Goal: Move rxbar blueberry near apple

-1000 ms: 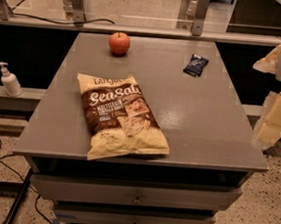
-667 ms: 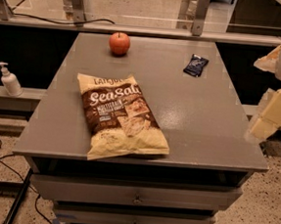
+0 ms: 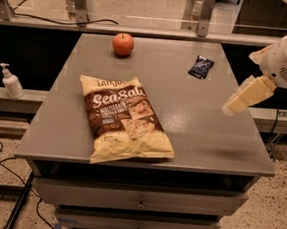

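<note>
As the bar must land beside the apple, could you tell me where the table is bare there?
Bare table runs between the apple and the rxbar, and a narrower patch lies left of the apple to the edge. The chip bag crowds the space in front. The gripper hangs over the right side, touching nothing.

The chip bag [image 3: 125, 119] reads "Sea Salt"; gripper [image 3: 231, 107] hovers above table [image 3: 207, 127].

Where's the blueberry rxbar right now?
In the camera view, the rxbar blueberry lies on the table, at its far right, right of the apple. The gripper hovers over the right edge, nearer the camera.
</note>
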Controlling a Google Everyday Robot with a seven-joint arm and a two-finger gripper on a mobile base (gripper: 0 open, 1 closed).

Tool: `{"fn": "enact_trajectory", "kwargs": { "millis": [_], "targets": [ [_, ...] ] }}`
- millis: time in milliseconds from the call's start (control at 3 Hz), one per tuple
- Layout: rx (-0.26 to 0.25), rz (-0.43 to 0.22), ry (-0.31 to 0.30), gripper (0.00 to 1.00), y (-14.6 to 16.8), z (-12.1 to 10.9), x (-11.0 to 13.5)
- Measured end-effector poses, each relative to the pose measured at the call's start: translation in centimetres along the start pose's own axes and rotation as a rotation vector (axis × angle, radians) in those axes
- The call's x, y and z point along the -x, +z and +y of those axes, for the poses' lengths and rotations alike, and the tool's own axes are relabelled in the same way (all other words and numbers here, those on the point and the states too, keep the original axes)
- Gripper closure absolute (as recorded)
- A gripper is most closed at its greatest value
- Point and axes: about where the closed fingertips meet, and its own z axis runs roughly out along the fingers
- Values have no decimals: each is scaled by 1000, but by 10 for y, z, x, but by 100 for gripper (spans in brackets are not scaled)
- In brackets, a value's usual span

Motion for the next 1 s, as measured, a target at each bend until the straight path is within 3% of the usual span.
{"fn": "enact_trajectory", "kwargs": {
  "millis": [333, 667, 1000],
  "targets": [
    [2, 1, -1, 0, 0, 1, 0],
    [-14, -17, -49, 0, -2, 3, -4],
    [-68, -90, -18, 0, 14, -21, -2]
  ]
}}
